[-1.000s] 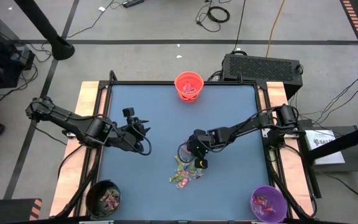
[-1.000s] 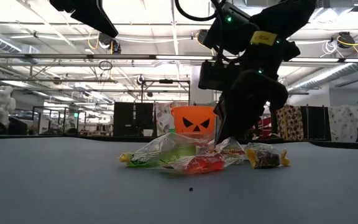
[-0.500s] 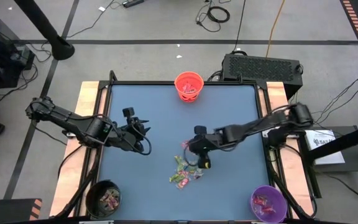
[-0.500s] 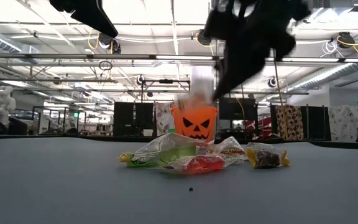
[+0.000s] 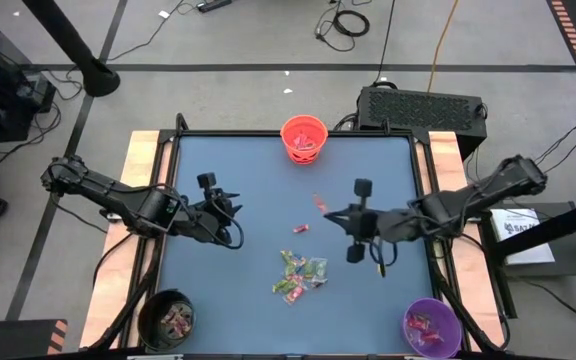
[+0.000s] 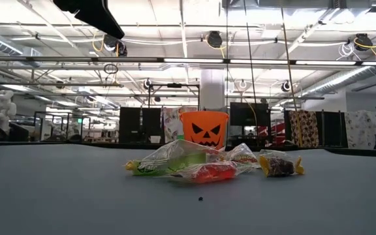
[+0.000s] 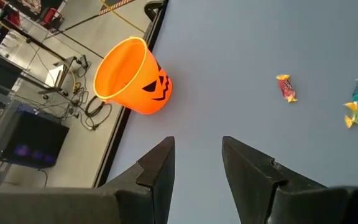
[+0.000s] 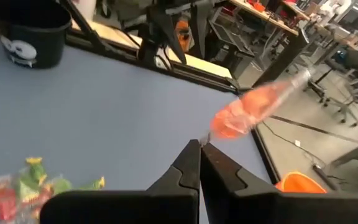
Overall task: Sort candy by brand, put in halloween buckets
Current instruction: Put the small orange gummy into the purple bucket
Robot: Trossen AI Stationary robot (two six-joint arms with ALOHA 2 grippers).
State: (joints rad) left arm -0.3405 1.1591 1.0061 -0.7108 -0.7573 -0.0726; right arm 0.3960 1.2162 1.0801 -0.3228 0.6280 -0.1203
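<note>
Right gripper (image 5: 354, 217) closed, mid-table, holding pink candy (image 5: 319, 203); left gripper (image 5: 230, 206) half-open, empty, near left edge; candy pile (image 5: 300, 276), orange bucket (image 5: 304, 138) unobstructed.

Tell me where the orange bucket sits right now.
In the high view, the orange bucket stands at the table's far edge, near its middle, well beyond the loose candy pile and across the table from the black and purple buckets.
</note>
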